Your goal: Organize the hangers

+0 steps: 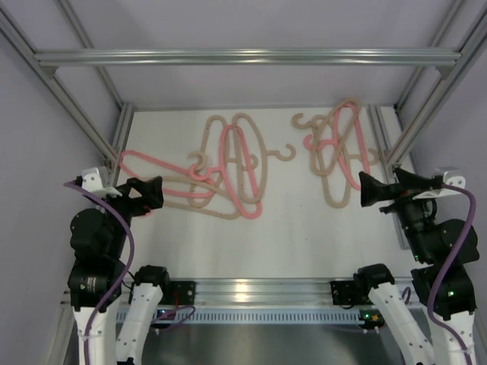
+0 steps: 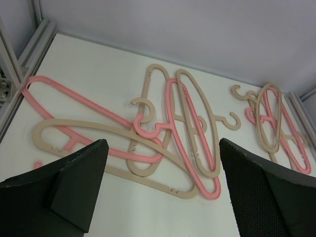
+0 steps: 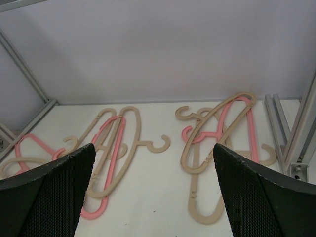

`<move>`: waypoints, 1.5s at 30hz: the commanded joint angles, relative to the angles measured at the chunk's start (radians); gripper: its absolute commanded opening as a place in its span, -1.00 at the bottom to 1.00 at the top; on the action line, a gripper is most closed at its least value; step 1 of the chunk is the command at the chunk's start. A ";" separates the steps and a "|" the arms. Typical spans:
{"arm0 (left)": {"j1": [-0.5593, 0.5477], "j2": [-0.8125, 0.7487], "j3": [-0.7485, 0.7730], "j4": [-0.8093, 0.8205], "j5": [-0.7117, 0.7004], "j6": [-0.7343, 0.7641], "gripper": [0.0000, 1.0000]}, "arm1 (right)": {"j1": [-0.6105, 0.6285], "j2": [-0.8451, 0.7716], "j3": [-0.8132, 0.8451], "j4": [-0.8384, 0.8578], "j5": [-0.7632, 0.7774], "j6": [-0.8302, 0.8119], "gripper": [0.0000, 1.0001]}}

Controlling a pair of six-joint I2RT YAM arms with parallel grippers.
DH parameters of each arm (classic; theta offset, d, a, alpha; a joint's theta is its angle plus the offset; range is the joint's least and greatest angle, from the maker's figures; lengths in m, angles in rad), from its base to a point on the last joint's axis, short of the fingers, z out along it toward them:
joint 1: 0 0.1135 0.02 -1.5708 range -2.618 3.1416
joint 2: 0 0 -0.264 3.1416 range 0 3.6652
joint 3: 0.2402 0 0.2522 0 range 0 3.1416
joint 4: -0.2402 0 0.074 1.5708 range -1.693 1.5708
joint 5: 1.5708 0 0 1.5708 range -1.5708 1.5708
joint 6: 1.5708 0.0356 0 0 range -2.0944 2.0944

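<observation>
Beige and pink hangers lie flat on the white table in two tangled piles. The larger pile (image 1: 221,167) is at the middle-left, also in the left wrist view (image 2: 163,133) and the right wrist view (image 3: 108,148). The smaller pile (image 1: 338,148) is at the back right, also in the right wrist view (image 3: 222,143) and the left wrist view (image 2: 274,123). My left gripper (image 1: 156,194) is open and empty at the left end of the larger pile. My right gripper (image 1: 364,190) is open and empty above the table near the smaller pile.
Aluminium frame rails run along the table's left edge (image 1: 122,129), right edge (image 1: 384,137) and front (image 1: 251,289), with a crossbar (image 1: 243,57) overhead. A grey wall closes the back. Bare table (image 1: 304,228) lies between the piles and the front rail.
</observation>
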 commanded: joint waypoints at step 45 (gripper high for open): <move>-0.006 0.398 -0.276 0.220 0.125 -0.027 0.96 | 0.104 1.682 0.505 0.267 0.312 0.169 0.06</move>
